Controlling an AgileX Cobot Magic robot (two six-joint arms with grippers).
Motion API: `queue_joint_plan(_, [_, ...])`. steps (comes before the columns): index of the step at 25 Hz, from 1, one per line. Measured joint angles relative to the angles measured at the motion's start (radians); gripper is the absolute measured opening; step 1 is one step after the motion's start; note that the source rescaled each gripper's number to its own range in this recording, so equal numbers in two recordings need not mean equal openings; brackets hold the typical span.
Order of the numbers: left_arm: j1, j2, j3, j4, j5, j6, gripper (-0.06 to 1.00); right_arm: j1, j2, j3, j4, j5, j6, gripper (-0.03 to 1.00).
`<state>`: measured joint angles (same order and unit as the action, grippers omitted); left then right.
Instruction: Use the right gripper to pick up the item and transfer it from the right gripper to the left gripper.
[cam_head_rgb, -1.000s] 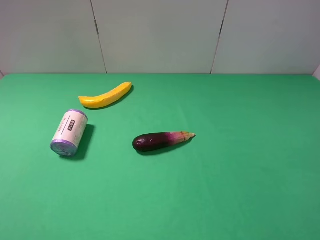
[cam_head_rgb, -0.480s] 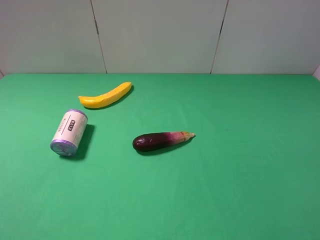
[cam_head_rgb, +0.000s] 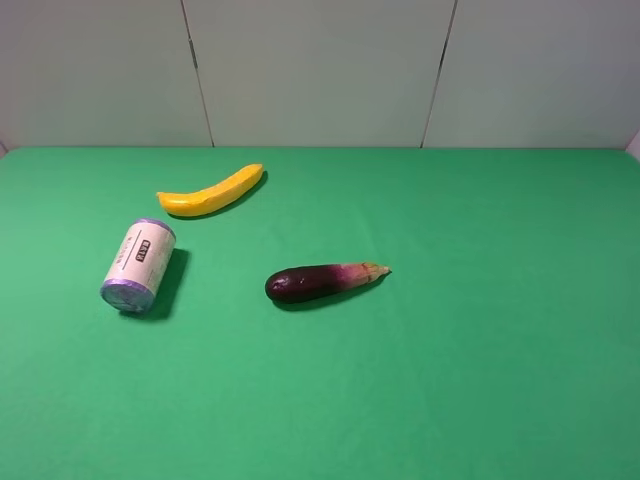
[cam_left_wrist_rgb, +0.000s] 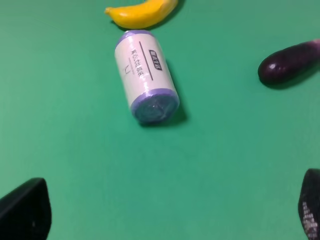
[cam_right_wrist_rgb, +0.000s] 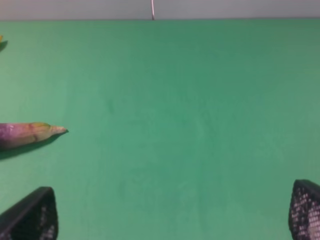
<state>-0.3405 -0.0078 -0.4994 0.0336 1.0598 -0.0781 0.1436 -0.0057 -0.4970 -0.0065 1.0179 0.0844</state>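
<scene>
The small cylindrical can with purple ends and a cream printed label (cam_head_rgb: 138, 266) lies on its side on my green worktop (cam_head_rgb: 480, 340), just below the yellow banana (cam_head_rgb: 211, 191) and left of the dark purple eggplant (cam_head_rgb: 322, 281). My left gripper (cam_left_wrist_rgb: 165, 212) and right gripper (cam_right_wrist_rgb: 172, 212) both hang with jaws released, grasping nothing.

Can (cam_head_rgb: 138, 266) at left on the table (cam_head_rgb: 480, 330), banana (cam_head_rgb: 211, 191) just behind, eggplant (cam_head_rgb: 322, 281) to its right.
</scene>
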Motion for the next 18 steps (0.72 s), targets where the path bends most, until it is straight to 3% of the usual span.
queue_joint_plan(9, [0.026, 0.000, 0.000, 0.000, -0.001, 0.004, 0.95, 0.000, 0.000, 0.000, 0.000, 0.000, 0.000, 1.00])
queue_joint_plan(18, [0.324, 0.000, 0.000, 0.000, -0.001, 0.004, 0.95, 0.000, 0.000, 0.000, 0.000, 0.000, 0.000, 1.00])
